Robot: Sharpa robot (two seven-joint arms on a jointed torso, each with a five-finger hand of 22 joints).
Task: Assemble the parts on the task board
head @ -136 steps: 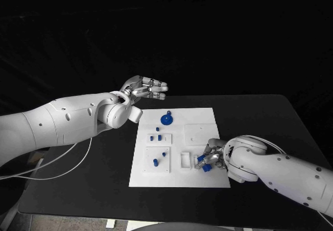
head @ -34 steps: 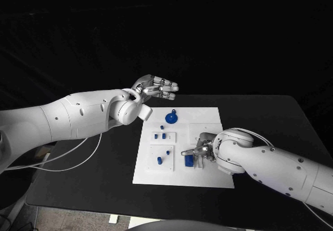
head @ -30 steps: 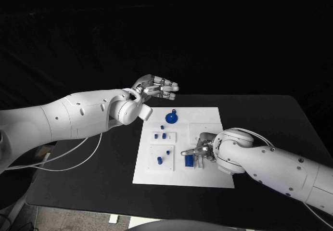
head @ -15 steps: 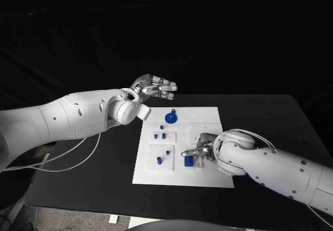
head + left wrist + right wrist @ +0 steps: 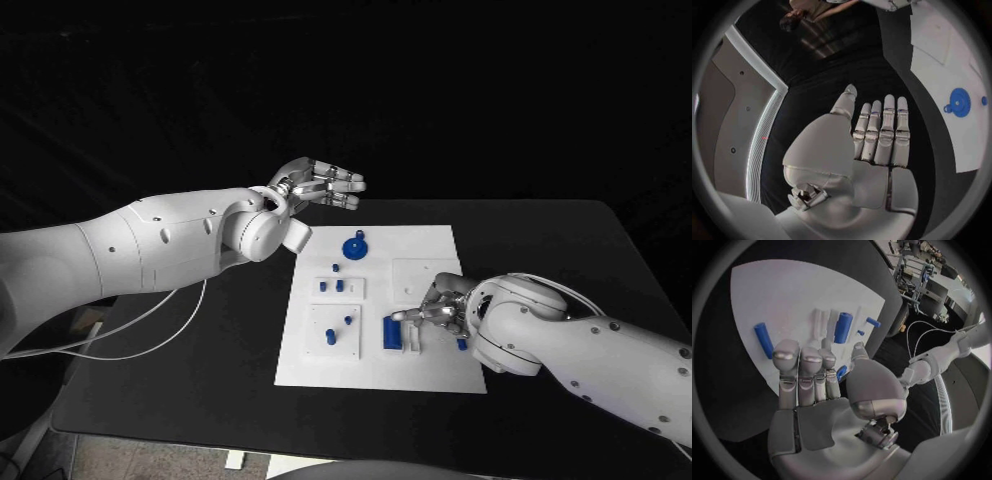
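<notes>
With the right hand (image 5: 440,312) empty, fingers (image 5: 798,360) curled nearly shut just beside the seated blue block (image 5: 392,333), any careless sweep could knock that block or the loose blue cylinder (image 5: 763,339) off the task board (image 5: 433,245).

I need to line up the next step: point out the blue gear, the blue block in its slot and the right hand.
Blue gear (image 5: 353,244), head view, its round face.
Blue block (image 5: 391,333), head view, its top.
Right hand (image 5: 437,309), head view, its back.

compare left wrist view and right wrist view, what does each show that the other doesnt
Left wrist view alone: the left robot hand, empty with fingers extended, and a blue gear-shaped part on the task board.
Right wrist view alone: the right robot hand over the board, a blue bar seated in its slot and a loose blue cylinder.
Both: the white task board.
</notes>
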